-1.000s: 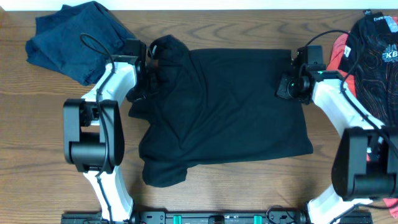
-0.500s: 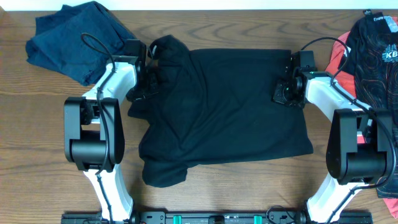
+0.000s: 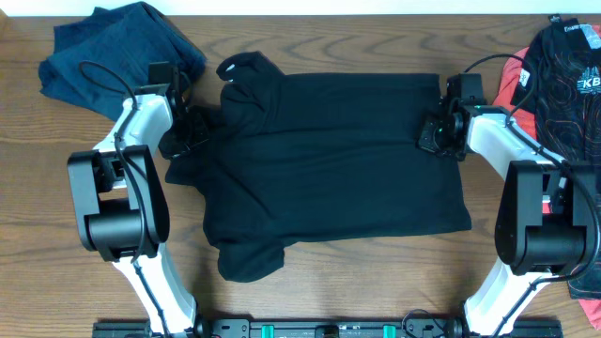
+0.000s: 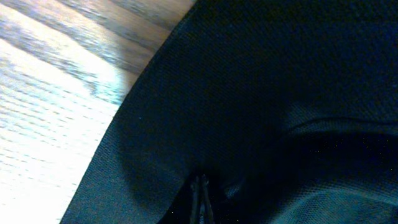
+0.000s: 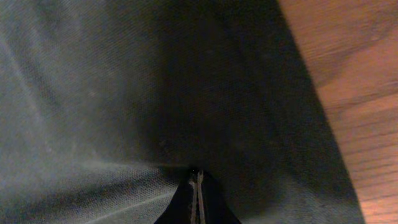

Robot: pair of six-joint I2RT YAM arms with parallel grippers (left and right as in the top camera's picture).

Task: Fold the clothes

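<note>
black garment (image 3: 338, 160): you have it spread across the middle of the table (image 3: 329, 305). it lies mostly flat, with a fairly straight right edge and a bunched, uneven left side.
left side of it: 1 lump of fabric sticks out at the far left corner and another at the near left corner.
left gripper (image 3: 185, 131): you have it low at the garment's left edge, its 2 fingers pinched together on a fold of the black fabric. the wrist view shows the cloth drawn up into the tips, with bare wood to the left.
right gripper (image 3: 438, 131): it sits at the garment's right edge, toward the far corner, jaws closed on the black fabric. your wrist view shows the tips meeting in the cloth, with wood beyond the edge on the right.
navy garment (image 3: 103, 52): crumpled at the far left corner of the table, just beside the left arm and apart from the black one.
red-lined garment (image 3: 563, 80): black with red lines and white lettering, heaped at the far right edge.
coral-pink garment (image 3: 512, 80): partly showing under the red-lined one on its left side, near the right arm.
</note>
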